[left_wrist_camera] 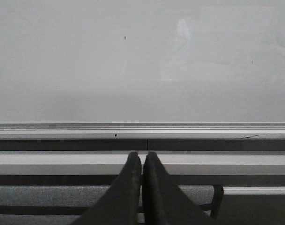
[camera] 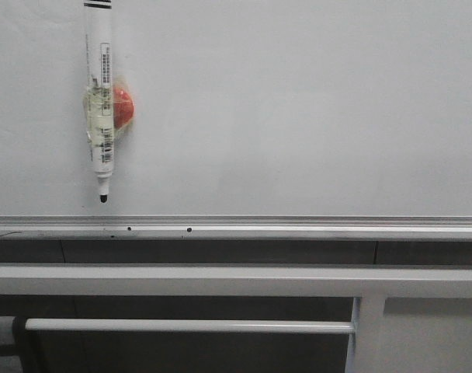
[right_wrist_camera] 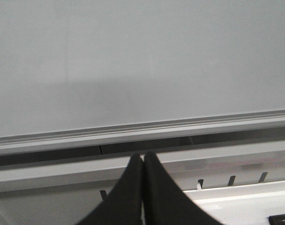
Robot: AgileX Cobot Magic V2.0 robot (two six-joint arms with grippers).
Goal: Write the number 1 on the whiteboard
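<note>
marker [camera: 101, 93] hangs tip-down on blank whiteboard [camera: 298, 101]; light, slick barrel, grasp mid-body. my left gripper [left_wrist_camera: 142, 161] and right gripper [right_wrist_camera: 142, 161] closed, empty

the left tool [left_wrist_camera: 142, 161] shows only in its own wrist view, its two dark fingers [left_wrist_camera: 131, 187] pressed together tip to tip with nothing between them. the right tool [right_wrist_camera: 143, 161] looks the same in its wrist view, fingers [right_wrist_camera: 156, 192] closed flat against each other and empty. neither arm appears in the front view.
</note>
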